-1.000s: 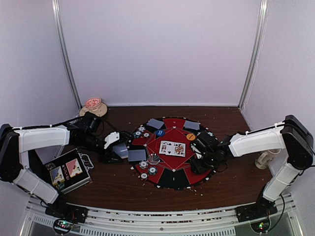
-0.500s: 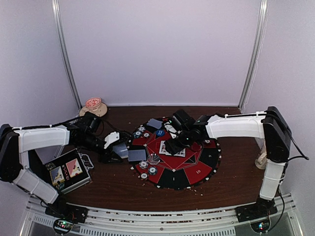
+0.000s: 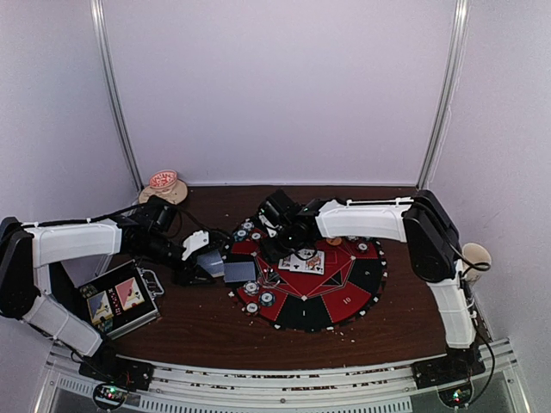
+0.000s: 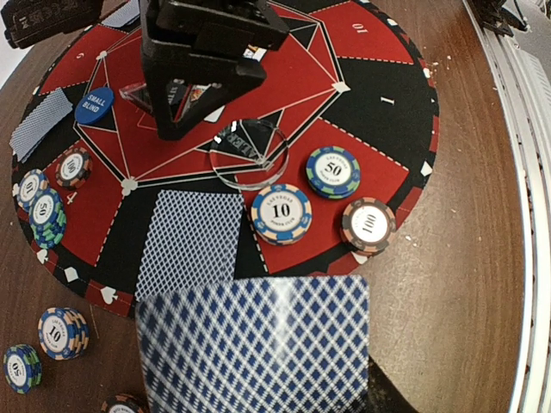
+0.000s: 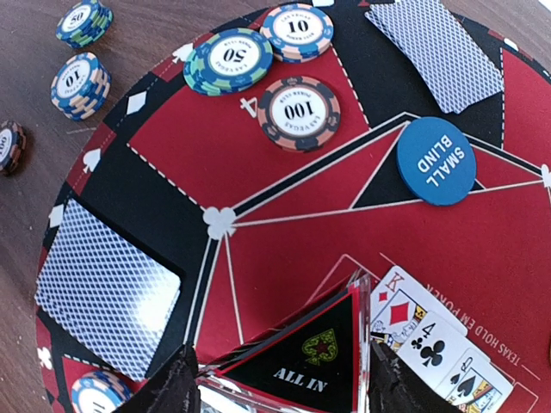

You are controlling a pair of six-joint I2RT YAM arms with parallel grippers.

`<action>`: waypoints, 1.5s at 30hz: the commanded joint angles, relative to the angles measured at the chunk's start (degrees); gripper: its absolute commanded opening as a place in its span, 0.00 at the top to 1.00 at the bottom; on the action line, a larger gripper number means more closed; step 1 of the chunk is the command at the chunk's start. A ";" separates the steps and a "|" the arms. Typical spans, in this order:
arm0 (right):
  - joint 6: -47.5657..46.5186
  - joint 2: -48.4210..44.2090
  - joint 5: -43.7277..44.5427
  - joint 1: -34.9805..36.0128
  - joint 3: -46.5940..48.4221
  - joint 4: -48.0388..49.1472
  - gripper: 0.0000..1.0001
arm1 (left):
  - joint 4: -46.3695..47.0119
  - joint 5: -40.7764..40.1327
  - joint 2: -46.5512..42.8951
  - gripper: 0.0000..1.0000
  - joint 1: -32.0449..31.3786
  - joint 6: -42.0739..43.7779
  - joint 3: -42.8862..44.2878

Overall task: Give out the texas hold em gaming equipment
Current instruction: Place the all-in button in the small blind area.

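Note:
A round red-and-black poker mat lies mid-table with three face-up cards at its centre. My left gripper hovers at the mat's left edge, shut on blue diamond-backed playing cards that hide its fingers. My right gripper reaches over the mat's left-centre, its fingers closed on a clear triangular ALL IN marker beside the king and four. The blue small blind button, striped chips and face-down cards lie on the mat. A clear round button sits near chips.
A metal case with card pictures lies at the near left under the left arm. A beige mug stands at the right behind the right arm, a pinkish cup at the back left. Loose chip stacks sit off the mat's left edge.
My right arm has swung from the mat's right side across to its left-centre, carrying the triangular marker. The left arm and its cards have not moved.

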 commanded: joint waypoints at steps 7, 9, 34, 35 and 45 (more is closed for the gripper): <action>2.61 6.68 5.68 1.08 9.82 -1.94 0.51 | 1.55 0.64 -1.01 0.55 0.28 -0.03 0.06; 2.83 7.71 6.48 1.04 11.14 -2.30 0.51 | 1.48 0.69 -0.94 0.55 0.31 -0.03 -0.03; 3.59 13.82 10.75 0.64 17.83 -2.10 0.50 | 1.55 0.97 -0.75 0.55 0.27 0.06 -0.01; 3.55 13.91 10.57 0.61 17.78 -2.00 0.50 | 1.55 0.91 -0.75 0.55 0.31 0.11 -0.05; 3.54 15.22 10.80 0.39 18.63 -1.42 0.48 | 1.54 0.95 -0.53 0.54 0.29 0.14 0.00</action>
